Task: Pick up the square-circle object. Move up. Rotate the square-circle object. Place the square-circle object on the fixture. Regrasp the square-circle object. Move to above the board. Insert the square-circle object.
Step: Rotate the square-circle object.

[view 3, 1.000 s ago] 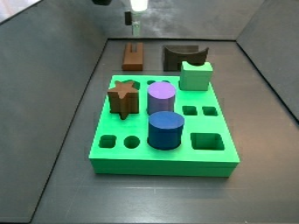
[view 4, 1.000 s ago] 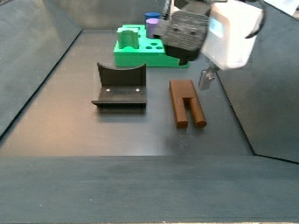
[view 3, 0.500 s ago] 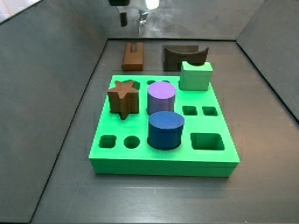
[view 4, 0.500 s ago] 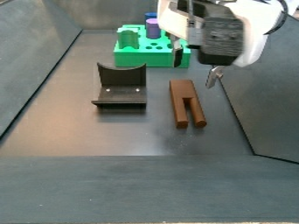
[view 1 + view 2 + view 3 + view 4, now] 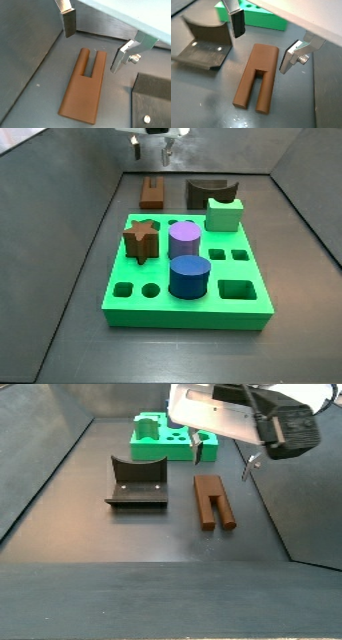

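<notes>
Floor-laid square-circle object (image 5: pixel 256 75) beneath gripper (image 5: pixel 266 40), jaws wide.

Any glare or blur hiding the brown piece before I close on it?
In both wrist views the square-circle object is sharp, with soft floor sheen only. The open gripper hangs above it. In a side view the arm's white housing looks slightly blurred.

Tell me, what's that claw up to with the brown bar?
Claw open, empty, hovering above the square-circle object. Object flat on floor beside the fixture, untouched. Nothing in the way.
</notes>
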Tool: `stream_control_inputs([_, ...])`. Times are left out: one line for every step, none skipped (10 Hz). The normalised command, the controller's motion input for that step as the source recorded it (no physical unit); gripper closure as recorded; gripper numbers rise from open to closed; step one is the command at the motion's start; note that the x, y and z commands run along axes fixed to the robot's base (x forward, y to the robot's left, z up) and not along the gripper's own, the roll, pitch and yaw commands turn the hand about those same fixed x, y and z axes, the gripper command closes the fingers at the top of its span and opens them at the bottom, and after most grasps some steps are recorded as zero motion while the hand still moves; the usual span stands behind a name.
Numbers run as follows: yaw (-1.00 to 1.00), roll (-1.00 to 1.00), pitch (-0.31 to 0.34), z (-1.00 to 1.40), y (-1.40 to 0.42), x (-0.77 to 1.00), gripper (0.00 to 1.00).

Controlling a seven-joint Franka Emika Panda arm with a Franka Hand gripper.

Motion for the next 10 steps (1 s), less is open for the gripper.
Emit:
stream_control_inputs([1.00, 0.00, -0.009, -0.03, 0.00, 0.03, 0.00])
stream_control_inputs([1.00, 0.00, -0.010, -0.03, 0.00, 0.03, 0.00])
stream_control_inputs([1.00, 0.00, -0.012, -0.03, 0.00, 0.03, 0.00])
stream_control_inputs([1.00, 0.00, -0.016, -0.03, 0.00, 0.03, 0.00])
stream_control_inputs([0.82, 0.00, -0.017, -0.03, 0.00, 0.03, 0.00])
stream_control_inputs([0.65, 0.00, -0.017, -0.03, 0.00, 0.03, 0.00])
stream_control_inputs([0.32, 0.00, -0.017, -0.03, 0.00, 0.03, 0.00])
stream_control_inputs([0.00, 0.00, 0.000, -1.00, 0.00, 0.00, 0.00])
stream_control_inputs([-0.06, 0.00, -0.016, -1.00, 0.00, 0.01, 0.00])
stream_control_inputs([-0.06, -0.01, -0.035, -1.00, 0.00, 0.02, 0.00])
